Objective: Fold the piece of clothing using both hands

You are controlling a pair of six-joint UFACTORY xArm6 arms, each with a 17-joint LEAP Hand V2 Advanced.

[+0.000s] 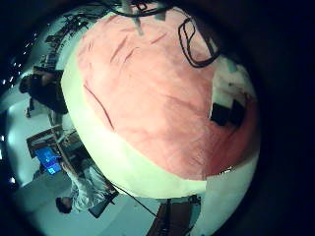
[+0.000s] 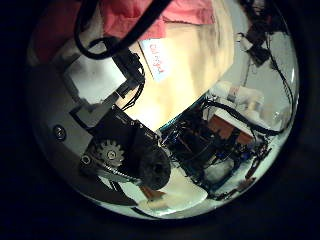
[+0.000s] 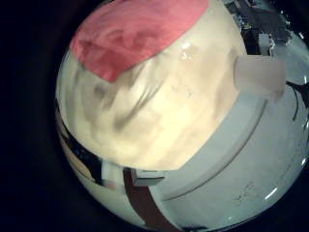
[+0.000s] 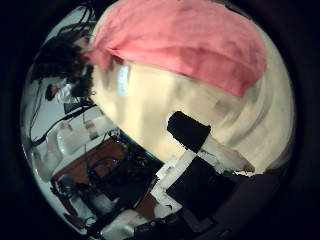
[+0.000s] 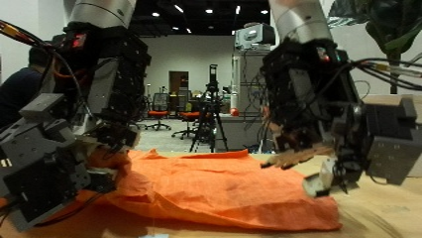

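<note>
In the outside view an orange garment (image 5: 218, 193) lies spread and rumpled across the lower middle of the frame on a pale table (image 5: 382, 213), with both arms hanging down from the top edge. The left hand (image 5: 52, 164) fills the lower left of the frame, low at the cloth's edge, but whether its fingers pinch the fabric I cannot tell. The right hand (image 5: 337, 149) hangs at the right, just above the garment's far corner, fingers loosely extended and holding nothing. In the left little finger side palm view the garment (image 1: 162, 88) covers the upper centre of the frame as one wide sheet with only shallow creases, the table's (image 1: 148, 172) pale rim curving below it. The left thumb side palm view shows a strip of cloth (image 2: 150, 15) along the top edge, with the hand's own black and white parts at centre left; no grasp is visible there. In the right little finger side palm view the garment (image 3: 135, 39) sits at the top, bare table (image 3: 154, 116) below. The right thumb side palm view has the cloth (image 4: 185, 45) across the upper frame. No fold looks made yet; judging by this, the grasping and folding are all still ahead.
</note>
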